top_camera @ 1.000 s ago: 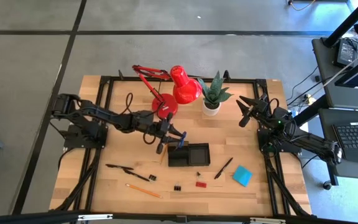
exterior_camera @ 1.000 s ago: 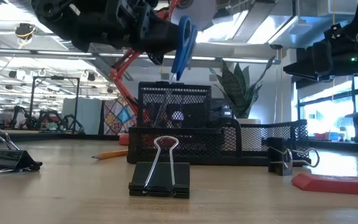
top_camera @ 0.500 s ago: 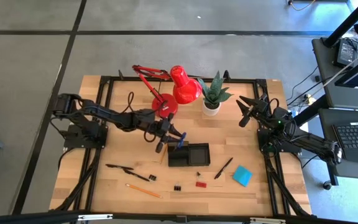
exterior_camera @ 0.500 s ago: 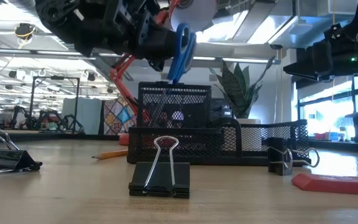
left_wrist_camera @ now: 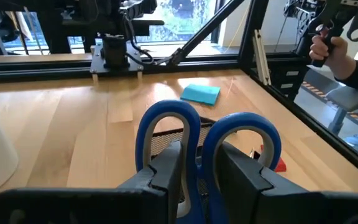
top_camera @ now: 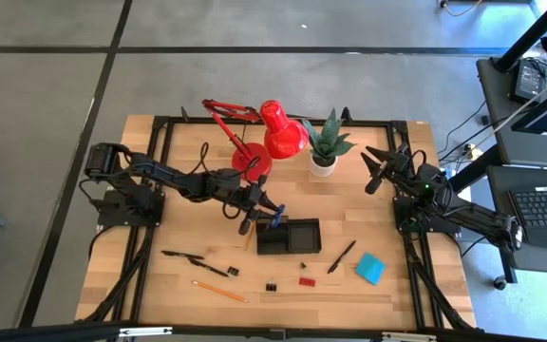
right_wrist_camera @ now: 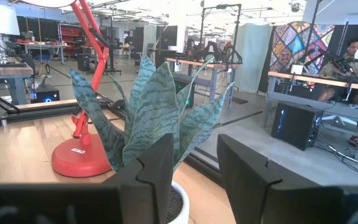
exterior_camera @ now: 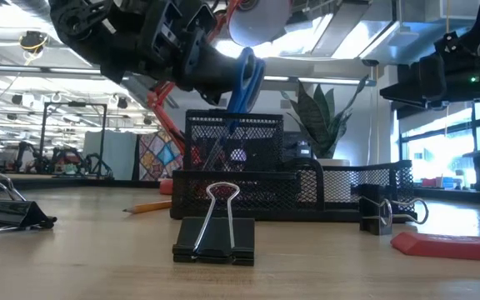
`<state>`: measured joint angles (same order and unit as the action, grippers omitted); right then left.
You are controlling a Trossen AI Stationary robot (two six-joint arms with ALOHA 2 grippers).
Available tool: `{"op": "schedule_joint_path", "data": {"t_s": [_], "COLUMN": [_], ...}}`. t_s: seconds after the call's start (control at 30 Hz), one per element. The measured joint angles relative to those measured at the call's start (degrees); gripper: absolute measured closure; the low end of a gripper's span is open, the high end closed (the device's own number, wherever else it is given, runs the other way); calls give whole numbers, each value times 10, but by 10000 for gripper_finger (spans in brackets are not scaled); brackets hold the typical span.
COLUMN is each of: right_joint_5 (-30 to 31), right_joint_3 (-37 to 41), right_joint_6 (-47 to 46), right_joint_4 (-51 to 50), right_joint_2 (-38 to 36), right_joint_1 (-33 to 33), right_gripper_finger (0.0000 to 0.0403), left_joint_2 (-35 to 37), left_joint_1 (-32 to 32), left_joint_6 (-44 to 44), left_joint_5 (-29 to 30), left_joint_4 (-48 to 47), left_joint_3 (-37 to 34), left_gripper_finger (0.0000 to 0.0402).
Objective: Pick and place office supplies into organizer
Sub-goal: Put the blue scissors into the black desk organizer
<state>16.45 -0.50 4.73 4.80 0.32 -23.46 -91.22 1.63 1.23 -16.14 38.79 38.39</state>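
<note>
1 pair of blue-handled scissors (exterior_camera: 244,79) hangs with its blades inside the tall mesh cup of the black organizer (top_camera: 288,236), handles up, long axis tilted from vertical, clenched in the left hand (top_camera: 257,211). Right hand (top_camera: 380,168) waits, fingers apart, at the desk's (top_camera: 179,180) far right.

I see a pale, smooth wooden tabletop (top_camera: 207,285), a black wire-mesh metal organizer (exterior_camera: 248,179), and glossy blue plastic scissors handles (left_wrist_camera: 207,143).

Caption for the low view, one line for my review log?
Left gripper holds blue-handled scissors with the blades inside the black mesh organizer, binder clip in front.
</note>
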Motion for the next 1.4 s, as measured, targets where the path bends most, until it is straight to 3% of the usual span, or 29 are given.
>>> {"op": "schedule_joint_path", "data": {"t_s": [1.4], "right_joint_5": [0], "right_joint_3": [0], "right_joint_6": [3], "right_joint_4": [-4], "right_joint_2": [0], "right_joint_1": [0], "right_gripper_finger": [275], "left_joint_2": [-12], "left_joint_1": [0], "left_joint_6": [-1], "left_joint_5": [40], "left_joint_4": [1], "left_joint_3": [0], "left_gripper_finger": [273]}}
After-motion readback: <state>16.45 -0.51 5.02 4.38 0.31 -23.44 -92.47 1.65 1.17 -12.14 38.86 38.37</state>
